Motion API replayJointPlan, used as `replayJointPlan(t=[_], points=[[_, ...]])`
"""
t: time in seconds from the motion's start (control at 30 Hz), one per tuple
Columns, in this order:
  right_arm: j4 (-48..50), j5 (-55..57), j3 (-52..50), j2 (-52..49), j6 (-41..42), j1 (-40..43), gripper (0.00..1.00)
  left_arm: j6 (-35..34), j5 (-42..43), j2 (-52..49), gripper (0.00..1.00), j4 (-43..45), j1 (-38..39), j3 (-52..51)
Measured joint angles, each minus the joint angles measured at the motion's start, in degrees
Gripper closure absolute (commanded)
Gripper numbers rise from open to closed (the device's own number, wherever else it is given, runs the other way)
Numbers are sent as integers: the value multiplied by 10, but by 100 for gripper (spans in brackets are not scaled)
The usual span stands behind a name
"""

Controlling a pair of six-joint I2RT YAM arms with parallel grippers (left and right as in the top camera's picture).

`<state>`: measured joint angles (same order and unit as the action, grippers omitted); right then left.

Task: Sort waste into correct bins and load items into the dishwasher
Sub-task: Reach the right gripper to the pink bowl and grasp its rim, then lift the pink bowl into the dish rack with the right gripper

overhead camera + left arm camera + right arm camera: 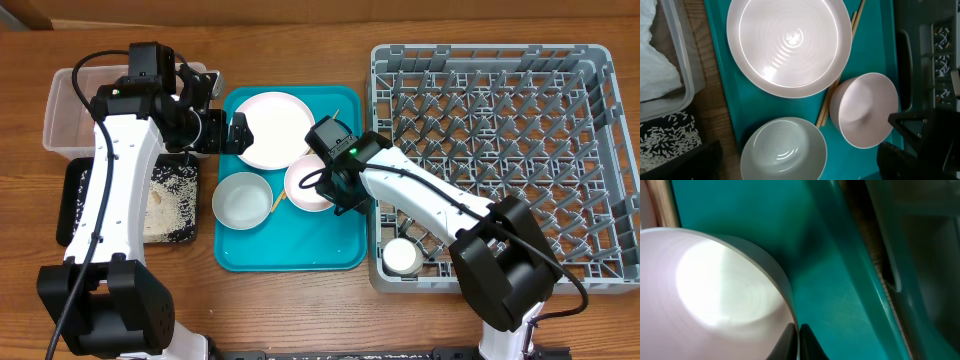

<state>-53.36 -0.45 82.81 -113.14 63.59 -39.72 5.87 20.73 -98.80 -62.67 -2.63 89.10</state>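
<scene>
Now the right gripper (796, 342) pinches the rim of the pink bowl (715, 295) on the teal tray (300, 252). The left gripper (228, 132) hangs open, empty. A cup (403, 256) sits in the rack (600, 150), rice (170, 205) in the black bin (72, 200). The plate (790, 45), grey bowl (782, 150) and chopsticks (826, 107) are not loaded yet.

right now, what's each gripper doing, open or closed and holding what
left gripper: open, holding nothing
right gripper: shut on the rim of the pinkish bowl
</scene>
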Motion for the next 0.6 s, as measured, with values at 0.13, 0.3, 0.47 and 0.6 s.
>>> replayJointPlan(t=[0.13, 0.3, 0.47, 0.6], points=[[-22, -7, 9, -1, -35, 3, 96, 0, 0, 0, 0, 0, 0, 0], [-82, -5, 46, -13, -93, 2, 96, 0, 0, 0, 0, 0, 0, 0], [-122, 18, 104, -12, -174, 2, 96, 0, 0, 0, 0, 0, 0, 0], [-153, 46, 166, -4, -249, 3, 96, 0, 0, 0, 0, 0, 0, 0]])
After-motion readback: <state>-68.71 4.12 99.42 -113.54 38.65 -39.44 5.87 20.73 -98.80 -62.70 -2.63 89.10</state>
